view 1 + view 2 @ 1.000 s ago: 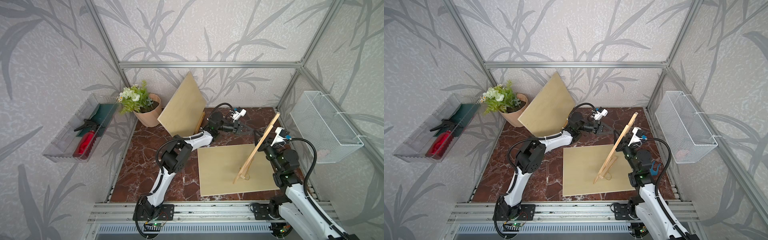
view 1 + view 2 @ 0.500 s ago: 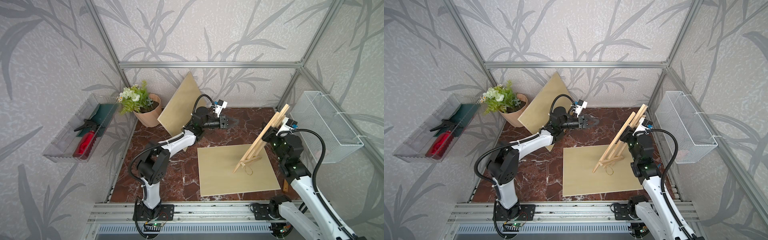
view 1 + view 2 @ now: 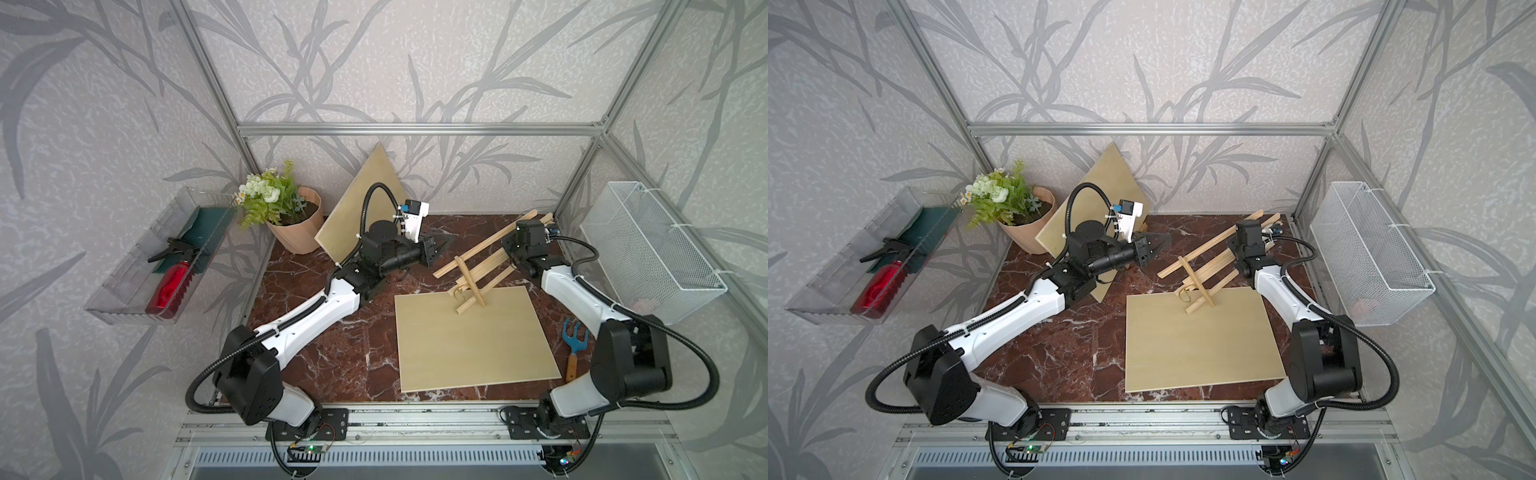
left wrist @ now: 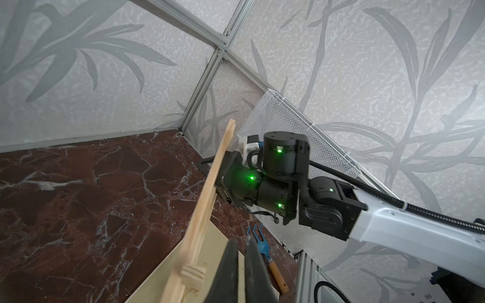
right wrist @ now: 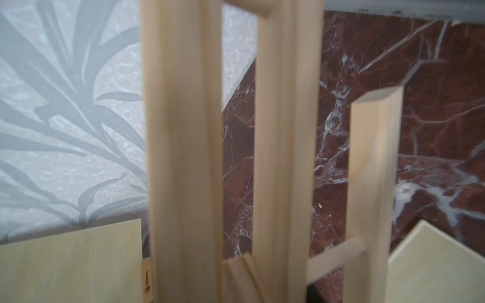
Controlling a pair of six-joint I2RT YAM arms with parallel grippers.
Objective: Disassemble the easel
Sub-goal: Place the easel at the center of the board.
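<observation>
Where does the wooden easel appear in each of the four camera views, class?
Top view: easel tilted, right of centre.
Top view: easel likewise, right of centre.
Left wrist: easel slanting from centre to bottom edge.
Right wrist: easel close up, filling the frame.
Shared landmark: red marble tabletop.

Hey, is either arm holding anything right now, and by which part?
The right end effector grips the wooden easel across its long bars, near their top ends. The left end effector is shut and holds nothing.
</observation>
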